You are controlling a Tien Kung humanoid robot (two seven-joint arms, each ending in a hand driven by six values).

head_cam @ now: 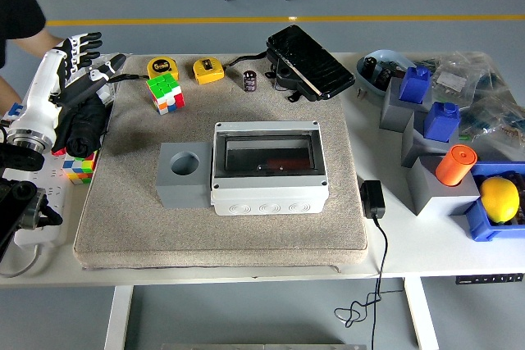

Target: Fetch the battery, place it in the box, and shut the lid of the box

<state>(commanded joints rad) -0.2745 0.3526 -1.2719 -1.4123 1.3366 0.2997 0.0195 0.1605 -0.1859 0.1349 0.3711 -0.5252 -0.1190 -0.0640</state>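
Observation:
The battery (250, 80) is a small dark cylinder standing at the back of the beige mat, apart from everything else. The white box (269, 168) sits mid-mat with its clear lid lying flat over it. My left hand (93, 58) hovers at the table's far left edge, well away from both, fingers spread and holding nothing. My right hand is out of view. A person in a black top shows only at the top left corner, an arm (37, 40) just behind my left hand.
A grey block with a round hole (180, 174) touches the box's left side. A Rubik's cube (165, 93) and two yellow tape measures (208, 70) lie at the back left, a black device (309, 61) at the back. Bins, an orange cylinder (455, 164) and a lemon (499, 199) crowd the right.

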